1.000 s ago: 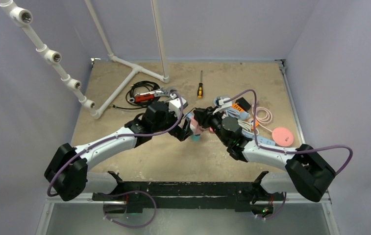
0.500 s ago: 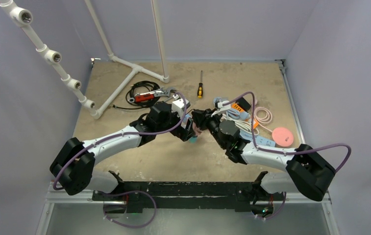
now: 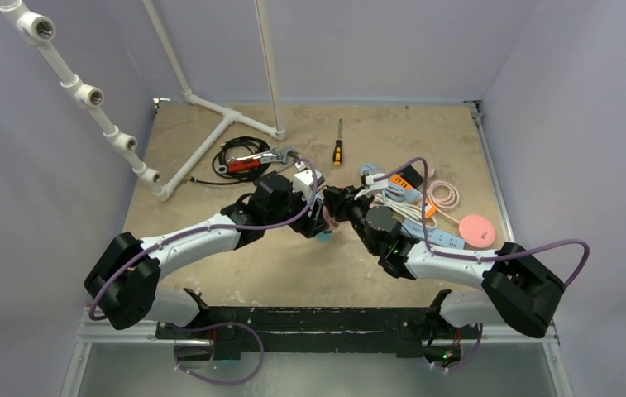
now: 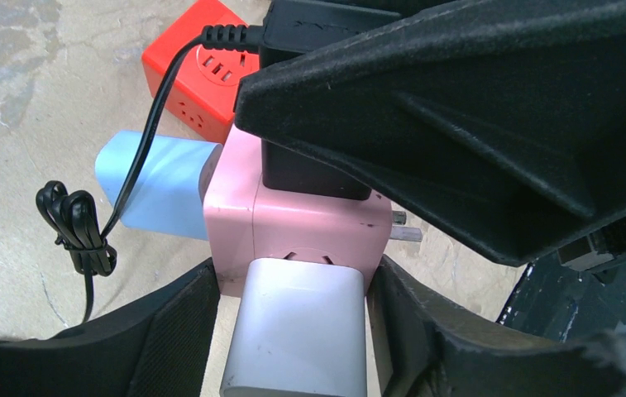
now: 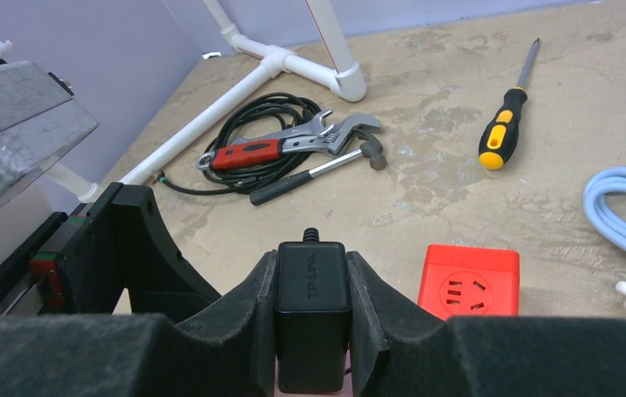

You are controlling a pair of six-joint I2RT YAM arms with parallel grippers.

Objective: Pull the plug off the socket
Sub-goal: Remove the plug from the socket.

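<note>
Grip is shared between the two arms at mid-bench. The right pincer is clamped on the black plug, which stands in the top face of the pink socket cube. The left pincer sits narrowed against the cube's lower sides, with a white plug between its pads. This looks like a brace: one arm anchors the socket so the other can draw the black plug straight out. The plug appears fully seated, not yet pulled. A pale blue block butts against the cube's side, and a red socket cube lies just beyond.

The bench is mottled tan and stained. Farther back lie a screwdriver, a wrench on a coiled black cable, and a white pipe frame. Plain lavender walls close in three sides.
</note>
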